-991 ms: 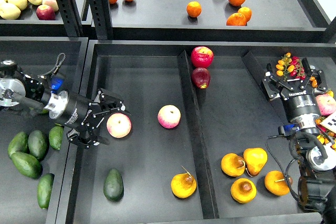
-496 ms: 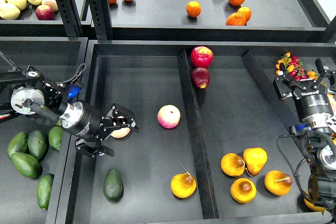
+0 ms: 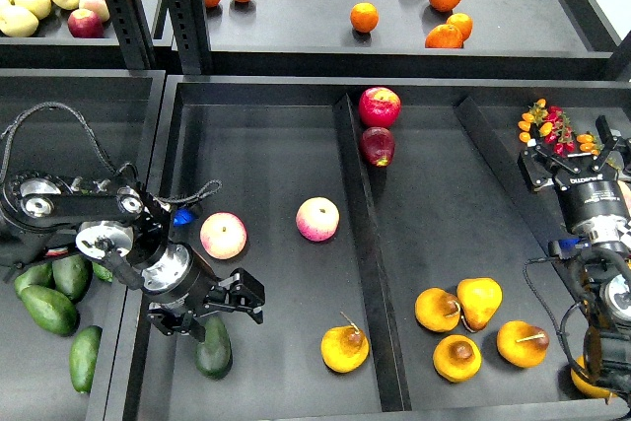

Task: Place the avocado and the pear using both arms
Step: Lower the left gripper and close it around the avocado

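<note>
The dark green avocado (image 3: 211, 353) lies at the front left of the big tray's left compartment. My left gripper (image 3: 219, 314) is open, right above the avocado's top end, with its fingers (image 3: 249, 294) spread and holding nothing. The pear (image 3: 345, 349), yellow-orange with a thin stem, lies at the front of the same compartment, right of the avocado. My right gripper (image 3: 575, 161) is far off at the right edge, over the right compartment, seen from the side and dark; nothing shows in it.
Two pink-yellow apples (image 3: 224, 235) (image 3: 317, 219) lie mid-compartment. A divider (image 3: 360, 234) splits the tray. Several pears (image 3: 457, 358) and two red apples (image 3: 379, 105) lie to its right. Lighter avocados (image 3: 49, 308) fill the left bin. Oranges (image 3: 364, 17) sit on the shelf.
My left gripper has moved away from the pink-yellow apple, which still rests on the tray. It has moved toward the front, down over the avocado. My right arm has shifted slightly right.
</note>
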Available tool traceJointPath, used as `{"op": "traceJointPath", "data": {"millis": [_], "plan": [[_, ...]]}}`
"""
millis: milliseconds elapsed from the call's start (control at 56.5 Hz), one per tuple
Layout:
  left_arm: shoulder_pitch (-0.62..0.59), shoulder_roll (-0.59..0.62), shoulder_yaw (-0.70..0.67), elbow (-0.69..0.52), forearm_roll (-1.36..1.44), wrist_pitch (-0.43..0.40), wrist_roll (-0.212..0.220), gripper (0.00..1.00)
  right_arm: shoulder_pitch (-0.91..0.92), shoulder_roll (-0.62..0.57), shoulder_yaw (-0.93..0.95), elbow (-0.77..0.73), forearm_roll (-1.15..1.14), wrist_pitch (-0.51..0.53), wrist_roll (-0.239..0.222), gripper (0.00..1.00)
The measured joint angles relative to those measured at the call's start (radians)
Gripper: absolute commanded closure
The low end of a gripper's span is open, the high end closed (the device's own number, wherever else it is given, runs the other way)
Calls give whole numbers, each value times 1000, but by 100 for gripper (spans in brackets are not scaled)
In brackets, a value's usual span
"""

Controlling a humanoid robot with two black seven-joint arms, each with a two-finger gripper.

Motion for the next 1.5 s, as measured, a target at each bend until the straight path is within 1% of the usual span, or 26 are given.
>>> {"op": "traceJointPath", "data": {"millis": [248,390,1045,1505], "plan": [[41,-87,2,144,60,0,0,0,-3,5,0,4,0,11,1,0],[42,-109,3,193,63,0,0,0,-8,5,0,4,0,23,1,0],[84,-147,18,277,120,0,0,0,-18,7,0,14,1,52,2,0],[98,-177,16,303,120,0,0,0,-18,7,0,19,2,58,2,0]]}}
